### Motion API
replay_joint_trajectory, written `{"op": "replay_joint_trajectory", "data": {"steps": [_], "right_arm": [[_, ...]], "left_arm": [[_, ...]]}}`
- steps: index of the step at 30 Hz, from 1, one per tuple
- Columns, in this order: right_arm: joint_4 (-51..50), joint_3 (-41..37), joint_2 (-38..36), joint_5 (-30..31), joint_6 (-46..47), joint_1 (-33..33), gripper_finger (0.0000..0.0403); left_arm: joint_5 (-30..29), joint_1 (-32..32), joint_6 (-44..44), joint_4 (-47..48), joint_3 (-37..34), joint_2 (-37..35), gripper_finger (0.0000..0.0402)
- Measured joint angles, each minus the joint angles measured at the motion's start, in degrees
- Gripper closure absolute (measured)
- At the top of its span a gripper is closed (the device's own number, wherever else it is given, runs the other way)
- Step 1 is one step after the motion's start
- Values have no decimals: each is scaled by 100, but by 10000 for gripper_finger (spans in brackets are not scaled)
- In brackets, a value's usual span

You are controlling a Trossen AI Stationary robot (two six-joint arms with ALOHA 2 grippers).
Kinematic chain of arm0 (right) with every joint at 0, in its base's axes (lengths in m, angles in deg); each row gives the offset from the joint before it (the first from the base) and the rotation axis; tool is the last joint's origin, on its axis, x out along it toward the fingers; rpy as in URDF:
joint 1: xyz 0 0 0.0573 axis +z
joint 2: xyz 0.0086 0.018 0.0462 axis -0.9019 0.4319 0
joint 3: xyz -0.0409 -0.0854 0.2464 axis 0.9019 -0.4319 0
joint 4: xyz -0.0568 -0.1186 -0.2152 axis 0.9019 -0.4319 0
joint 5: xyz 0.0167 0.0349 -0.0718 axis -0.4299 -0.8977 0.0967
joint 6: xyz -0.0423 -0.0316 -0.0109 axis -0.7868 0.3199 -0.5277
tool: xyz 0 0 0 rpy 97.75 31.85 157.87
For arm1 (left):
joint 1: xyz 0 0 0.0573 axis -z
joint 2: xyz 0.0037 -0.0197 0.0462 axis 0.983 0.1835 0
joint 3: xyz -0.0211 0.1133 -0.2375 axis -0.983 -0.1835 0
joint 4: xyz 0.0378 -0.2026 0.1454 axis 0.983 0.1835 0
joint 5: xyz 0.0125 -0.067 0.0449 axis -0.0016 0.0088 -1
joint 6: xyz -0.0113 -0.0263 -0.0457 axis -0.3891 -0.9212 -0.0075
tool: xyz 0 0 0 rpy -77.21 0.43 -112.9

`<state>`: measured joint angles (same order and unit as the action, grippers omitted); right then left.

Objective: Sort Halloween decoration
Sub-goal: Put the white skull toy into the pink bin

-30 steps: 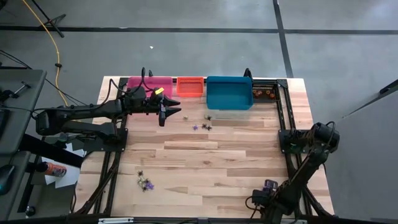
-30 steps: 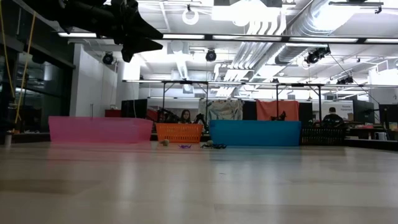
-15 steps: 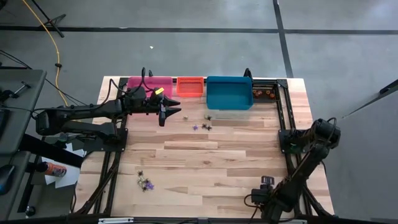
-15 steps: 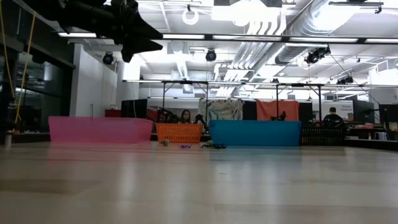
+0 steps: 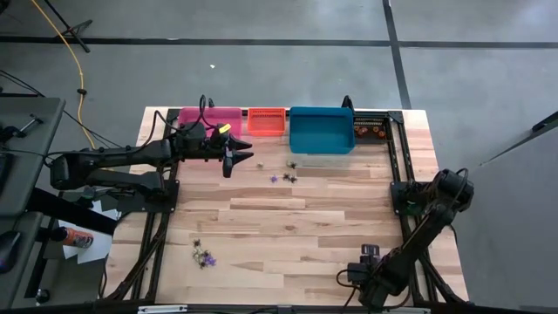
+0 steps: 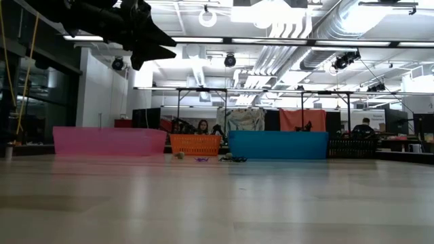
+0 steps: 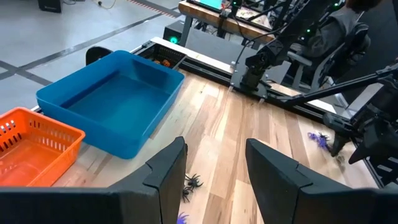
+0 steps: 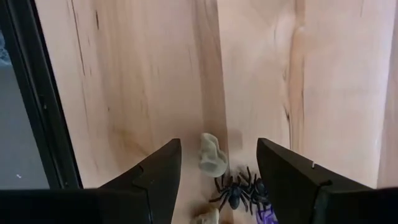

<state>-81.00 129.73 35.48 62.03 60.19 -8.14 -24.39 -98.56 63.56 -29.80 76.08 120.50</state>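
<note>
We see a pale wooden bench (image 5: pixel 288 227) on grey concrete floor (image 5: pixel 261 70); beyond it, an open workshop. Left gripper (image 5: pixel 247 150) and right gripper (image 8: pixel 216 165) both hold fingers spread, the right above a black spider (image 8: pixel 235 190).

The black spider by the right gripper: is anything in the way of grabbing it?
Nothing visible blocks it. The right gripper is open over the black spider, with a pale trinket right beside it.

The tabletop (image 5: pixel 288 235) is pale, smooth planked wood. The blue bin (image 7: pixel 118 102) looks like smooth, slightly glossy plastic. The orange bin (image 7: pixel 28 146) is plastic lattice.
</note>
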Motion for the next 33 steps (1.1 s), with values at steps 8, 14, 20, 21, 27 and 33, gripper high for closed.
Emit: {"op": "replay_joint_trajectory", "data": {"steps": [8, 14, 20, 21, 27, 33], "right_arm": [[15, 26, 251, -297, -260, 20, 199], [17, 20, 279, -247, -297, 25, 199], [13, 15, 288, -286, -297, 24, 230], [12, 15, 291, -290, -297, 24, 242], [4, 9, 295, -306, -297, 24, 313], [-5, 7, 296, -311, -293, 26, 356]], "left_arm": [[-90, -2, 0, 29, 0, 0, 248], [-90, -2, 0, 33, 0, 0, 248], [-92, -1, 0, 33, 0, 0, 248], [-92, -2, 0, 34, 0, 0, 248], [-92, 0, 0, 35, 0, 0, 248], [-94, 0, 0, 33, 0, 0, 248]]}}
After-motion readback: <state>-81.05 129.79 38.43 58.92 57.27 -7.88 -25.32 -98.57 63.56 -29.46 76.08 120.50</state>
